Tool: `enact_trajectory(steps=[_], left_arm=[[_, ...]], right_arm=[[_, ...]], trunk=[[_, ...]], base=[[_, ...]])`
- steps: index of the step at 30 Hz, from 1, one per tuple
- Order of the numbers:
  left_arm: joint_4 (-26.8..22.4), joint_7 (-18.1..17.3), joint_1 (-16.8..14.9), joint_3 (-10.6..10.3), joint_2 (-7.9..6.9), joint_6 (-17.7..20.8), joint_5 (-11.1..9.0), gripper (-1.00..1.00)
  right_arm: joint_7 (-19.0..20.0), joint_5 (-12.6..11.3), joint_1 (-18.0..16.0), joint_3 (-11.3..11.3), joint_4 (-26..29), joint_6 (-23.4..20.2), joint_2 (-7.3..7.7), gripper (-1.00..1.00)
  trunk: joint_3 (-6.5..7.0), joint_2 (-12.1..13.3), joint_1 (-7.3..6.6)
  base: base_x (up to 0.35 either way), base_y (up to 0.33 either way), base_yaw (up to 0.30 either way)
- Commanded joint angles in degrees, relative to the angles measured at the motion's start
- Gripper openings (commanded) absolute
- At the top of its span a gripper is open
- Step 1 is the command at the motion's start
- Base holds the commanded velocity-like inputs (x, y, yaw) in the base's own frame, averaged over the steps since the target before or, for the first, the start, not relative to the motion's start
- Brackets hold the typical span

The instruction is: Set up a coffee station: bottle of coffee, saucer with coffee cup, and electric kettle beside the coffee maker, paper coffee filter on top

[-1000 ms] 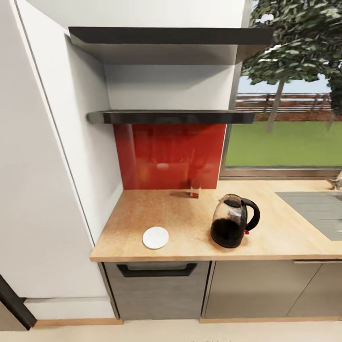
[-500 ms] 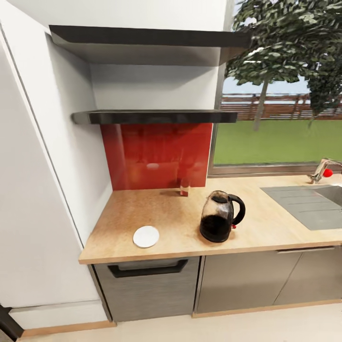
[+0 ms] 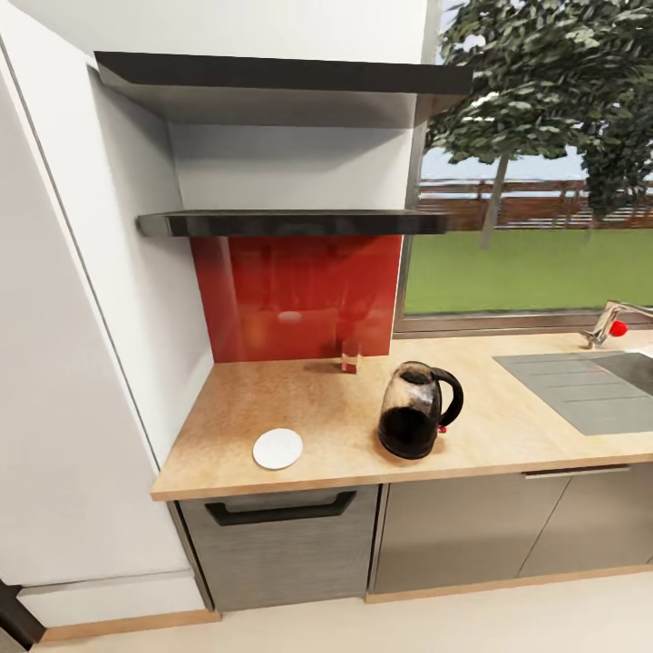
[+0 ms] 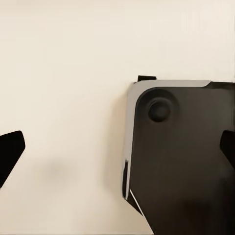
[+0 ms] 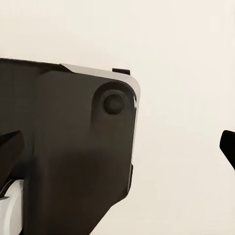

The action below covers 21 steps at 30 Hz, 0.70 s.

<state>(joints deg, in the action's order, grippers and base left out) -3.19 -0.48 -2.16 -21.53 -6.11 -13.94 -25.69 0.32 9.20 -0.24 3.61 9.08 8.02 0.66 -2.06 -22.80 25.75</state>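
Both claws (image 4: 117,152) (image 5: 117,147) spread apart; small item (image 3: 350,356) by the backsplash (image 3: 295,299) is unclear.

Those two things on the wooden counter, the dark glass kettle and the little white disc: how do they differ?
The dark glass electric kettle stands tall and upright; the round white saucer lies flat and low. The kettle is see-through with a black base and a black loop handle; the saucer is plain white with no handle. The kettle sits further along the counter towards the sink, the saucer nearer the wall end, close to the front edge. Both rest apart on the same wooden countertop.
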Motion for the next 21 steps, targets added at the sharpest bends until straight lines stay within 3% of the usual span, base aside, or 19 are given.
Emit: enact_trajectory(steps=[1, 5, 13, 18, 21], left_arm=[[0.0, -0.1, -0.7, -0.5, 0.02, -1.3, -0.6, 1.0], [-1.1, -0.3, -3.7, -0.5, 0.07, -5.1, -0.6, 1.0], [-8.2, -1.0, -6.2, -0.5, -0.91, -6.2, -0.5, 1.0], [-14.4, -5.4, -6.9, -0.4, -4.03, -6.1, -0.6, 1.0], [-18.0, -11.5, -7.5, -0.2, -6.52, -6.0, -0.9, 1.0]], right_arm=[[0.0, 0.6, 0.0, 0.4, 0.4, 0.2, 0.01, 1.0], [0.2, 0.6, 0.0, 0.3, 6.0, 0.2, -0.07, 1.0], [0.5, 0.5, 0.0, 0.2, 14.2, 0.2, -0.54, 1.0], [0.5, 0.5, -0.1, 0.2, 20.0, 0.2, -1.99, 1.0], [0.7, 0.5, -0.1, 0.1, 24.6, 0.2, -3.35, 1.0]], trunk=[[-0.13, -0.1, 0.03], [-0.13, -0.1, 0.03], [-0.13, -0.1, 0.03], [-0.13, -0.1, 0.03], [-0.13, -0.1, 0.03]], base=[[0.0, 0.0, -0.001], [0.0, 0.0, 0.0], [0.0, 0.0, 0.0], [0.0, 0.0, 0.0], [0.0, 0.0, 0.0]])
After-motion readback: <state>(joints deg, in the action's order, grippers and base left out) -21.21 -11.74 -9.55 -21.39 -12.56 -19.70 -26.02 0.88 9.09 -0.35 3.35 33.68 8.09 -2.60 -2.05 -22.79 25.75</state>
